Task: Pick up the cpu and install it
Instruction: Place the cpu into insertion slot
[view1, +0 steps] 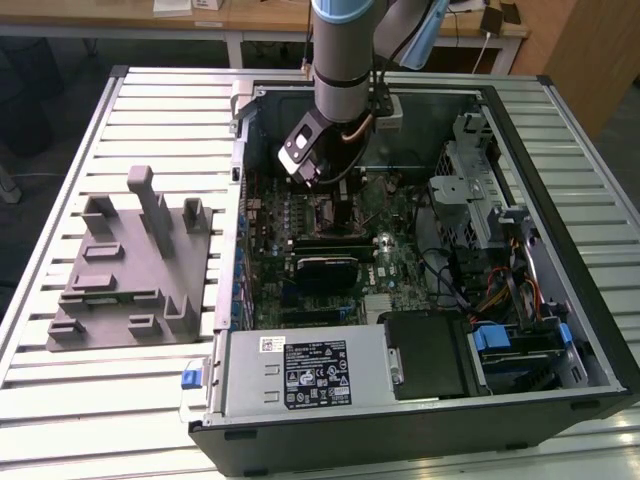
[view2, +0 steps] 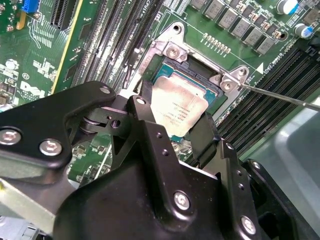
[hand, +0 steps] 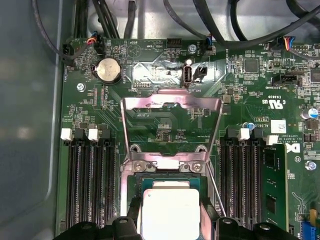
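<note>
- Tool state: the black two-fingered tool is closed on the small flat square cpu with a pale silver metal top. You can see in both wrist views that its fingers bear on two opposite edges of the chip.
- Location: the cpu is directly over the black square socket, inside the open black computer case on the slatted metal table. You cannot tell whether it is seated or just clear of the contacts.
- Orientation: the metal top faces up, away from the green board. The chip is close to square, so it has no real long axis. Its edges run parallel to the socket's sides. You cannot judge any slight tilt.
- Risk one: in my judgement, an offset or tilt at release would bend the socket contacts or leave a corner riding on the socket wall.
- Risk two: the fingers reach down close beside the socket's rim, and pressing lower could strike it.
- Risk three: the silver hinged load frame stands open, and the thin steel lever rod lies near one finger. A knock could drop the frame onto the tool.
</note>
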